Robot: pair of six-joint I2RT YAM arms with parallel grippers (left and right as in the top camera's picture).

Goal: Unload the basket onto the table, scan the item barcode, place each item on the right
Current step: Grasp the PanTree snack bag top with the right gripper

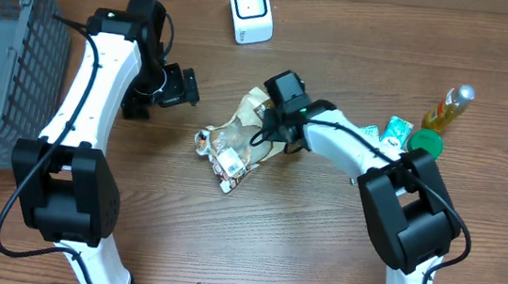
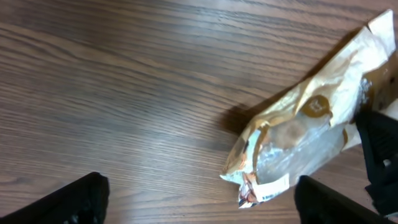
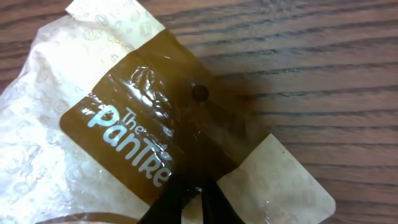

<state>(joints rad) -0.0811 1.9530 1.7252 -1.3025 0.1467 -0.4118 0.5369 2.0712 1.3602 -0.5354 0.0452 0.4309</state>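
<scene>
The item is a crinkled beige and brown snack bag (image 1: 233,142) with a clear window, lying on the wooden table just left of centre. My right gripper (image 1: 273,125) is shut on the bag's upper right end. In the right wrist view its fingertips (image 3: 198,186) pinch the brown printed film of the bag (image 3: 118,118). My left gripper (image 1: 182,87) hovers open up and to the left of the bag. In its wrist view the wide jaws of this gripper (image 2: 205,202) hold nothing and the bag (image 2: 305,134) lies to the right. A white barcode scanner (image 1: 250,10) stands at the back.
A grey mesh basket (image 1: 4,50) fills the left edge. At the right lie a yellow bottle (image 1: 449,108), a green lid (image 1: 424,141) and a small packet (image 1: 394,129).
</scene>
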